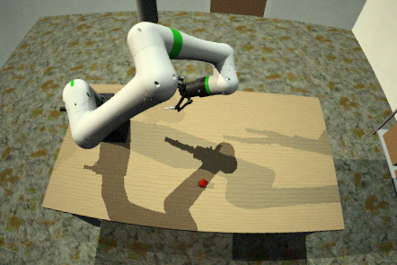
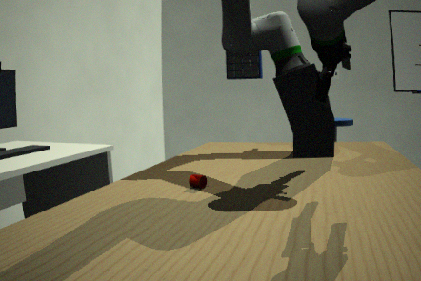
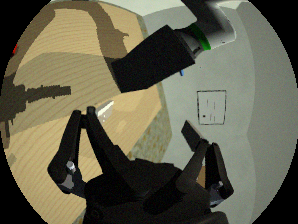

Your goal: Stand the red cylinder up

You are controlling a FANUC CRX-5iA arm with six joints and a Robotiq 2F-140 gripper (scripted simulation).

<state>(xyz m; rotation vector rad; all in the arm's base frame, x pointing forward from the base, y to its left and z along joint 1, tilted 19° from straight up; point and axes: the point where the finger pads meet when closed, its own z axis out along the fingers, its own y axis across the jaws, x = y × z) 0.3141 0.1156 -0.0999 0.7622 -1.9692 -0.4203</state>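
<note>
While the red short cylinder (image 1: 203,183) lies on its side on the tabletop (image 1: 287,115), round face toward the near-left, the hand (image 1: 180,103) hangs high near the arm's base, fingers spread wide on nothing. Reaching it means dropping forward across the tabletop (well apart for now).

A wooden table (image 1: 278,115) stands on mottled stone-patterned flooring (image 1: 292,48), with a grey cylinder (image 1: 146,2) behind it; a white desk (image 2: 52,152) sits alongside, and a whiteboard (image 2: 405,50) hangs on the far wall.
</note>
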